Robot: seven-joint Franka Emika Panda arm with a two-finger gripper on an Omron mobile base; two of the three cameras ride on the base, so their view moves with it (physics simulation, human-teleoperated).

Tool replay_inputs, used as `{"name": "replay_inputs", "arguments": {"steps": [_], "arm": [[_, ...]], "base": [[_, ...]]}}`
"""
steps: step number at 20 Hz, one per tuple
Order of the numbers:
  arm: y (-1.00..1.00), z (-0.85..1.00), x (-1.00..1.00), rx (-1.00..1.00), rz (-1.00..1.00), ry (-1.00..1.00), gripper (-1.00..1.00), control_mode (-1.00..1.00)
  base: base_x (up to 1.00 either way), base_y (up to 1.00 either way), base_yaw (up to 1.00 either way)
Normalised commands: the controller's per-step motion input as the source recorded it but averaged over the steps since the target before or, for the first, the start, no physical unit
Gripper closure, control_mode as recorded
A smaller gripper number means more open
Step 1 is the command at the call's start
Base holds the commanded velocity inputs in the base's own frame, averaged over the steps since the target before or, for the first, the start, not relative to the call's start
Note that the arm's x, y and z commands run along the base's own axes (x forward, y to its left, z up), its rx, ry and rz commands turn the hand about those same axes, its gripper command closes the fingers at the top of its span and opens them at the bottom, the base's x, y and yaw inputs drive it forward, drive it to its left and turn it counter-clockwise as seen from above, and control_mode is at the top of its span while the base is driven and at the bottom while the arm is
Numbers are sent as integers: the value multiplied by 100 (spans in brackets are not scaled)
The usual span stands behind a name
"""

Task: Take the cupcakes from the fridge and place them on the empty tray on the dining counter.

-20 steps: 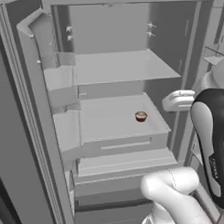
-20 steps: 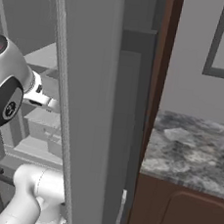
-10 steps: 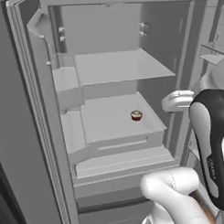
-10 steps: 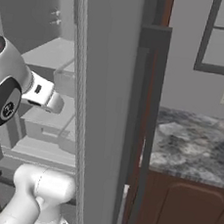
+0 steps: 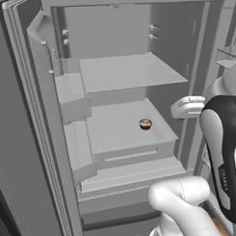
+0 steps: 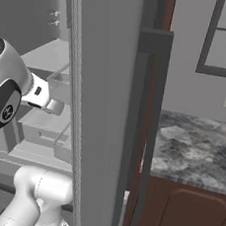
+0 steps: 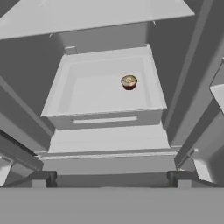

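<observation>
Nearest us, our hand hangs spread wide and empty just outside the open fridge. Beyond it, one tan-topped cupcake sits upright on the pale middle shelf, toward its right rear. We judge it best to reach in level under the upper shelf and straddle the wrapper before closing.
</observation>
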Motion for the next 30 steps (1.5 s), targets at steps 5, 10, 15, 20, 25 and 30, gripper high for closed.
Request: {"name": "replay_inputs", "arguments": {"steps": [5, 10, 15, 20, 25, 30], "arm": [[0, 0, 0, 0, 0, 0, -100, 100], [0, 0, 0, 0, 0, 0, -100, 100], [0, 0, 0, 0, 0, 0, -100, 100], [0, -63, 92, -2, 4, 0, -100, -100], [4, -64, 32, -6, 0, 0, -100, -100], [7, -44, 32, -6, 0, 0, -100, -100]], "base": [[100, 100, -22], [98, 57, -32], [84, 2, 3], [0, 0, 0], [0, 0, 0], [0, 0, 0]]}}
